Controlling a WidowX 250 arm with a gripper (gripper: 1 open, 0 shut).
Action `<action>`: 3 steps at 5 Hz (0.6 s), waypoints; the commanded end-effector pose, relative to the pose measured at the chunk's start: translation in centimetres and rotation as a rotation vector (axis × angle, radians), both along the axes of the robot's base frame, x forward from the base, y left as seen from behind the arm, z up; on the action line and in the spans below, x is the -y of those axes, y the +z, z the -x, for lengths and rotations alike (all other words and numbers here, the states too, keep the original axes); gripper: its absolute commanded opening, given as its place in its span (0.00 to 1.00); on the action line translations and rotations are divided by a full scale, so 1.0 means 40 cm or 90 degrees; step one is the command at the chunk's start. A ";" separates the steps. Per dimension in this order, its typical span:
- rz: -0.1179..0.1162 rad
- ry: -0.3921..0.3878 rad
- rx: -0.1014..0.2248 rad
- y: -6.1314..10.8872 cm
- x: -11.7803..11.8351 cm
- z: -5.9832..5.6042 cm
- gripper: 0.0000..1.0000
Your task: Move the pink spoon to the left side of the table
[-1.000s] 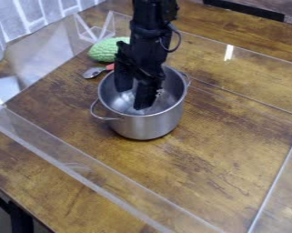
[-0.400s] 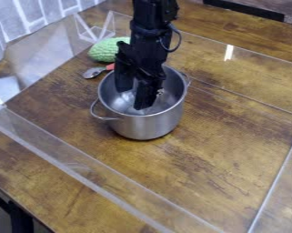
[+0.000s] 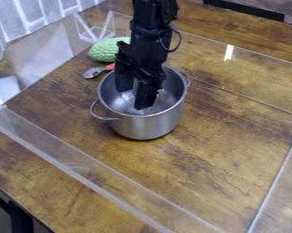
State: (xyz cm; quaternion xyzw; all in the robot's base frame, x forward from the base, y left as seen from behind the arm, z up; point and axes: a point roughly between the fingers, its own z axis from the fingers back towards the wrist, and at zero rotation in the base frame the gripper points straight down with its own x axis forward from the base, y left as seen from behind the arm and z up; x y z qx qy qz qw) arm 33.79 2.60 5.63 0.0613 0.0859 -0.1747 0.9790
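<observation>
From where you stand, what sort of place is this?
Probably a robot test bench made up like a kitchen: a black robot arm reaches over a metal pot on a wooden table edged with clear strips.

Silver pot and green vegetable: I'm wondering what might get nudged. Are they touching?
Cannot tell; in the only camera view, the pot stands in front of the green item, and the dark arm crowds the space between.

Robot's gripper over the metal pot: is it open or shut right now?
Gripper: open; its dark fingers stand apart inside the pot, and the pot's bright interior can be made out between them.
</observation>
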 end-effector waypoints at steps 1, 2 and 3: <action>0.000 0.001 0.055 0.061 -0.003 -0.029 0.00; 0.001 0.000 0.057 0.064 -0.003 -0.029 0.00; 0.003 0.000 0.061 0.064 -0.003 -0.029 0.00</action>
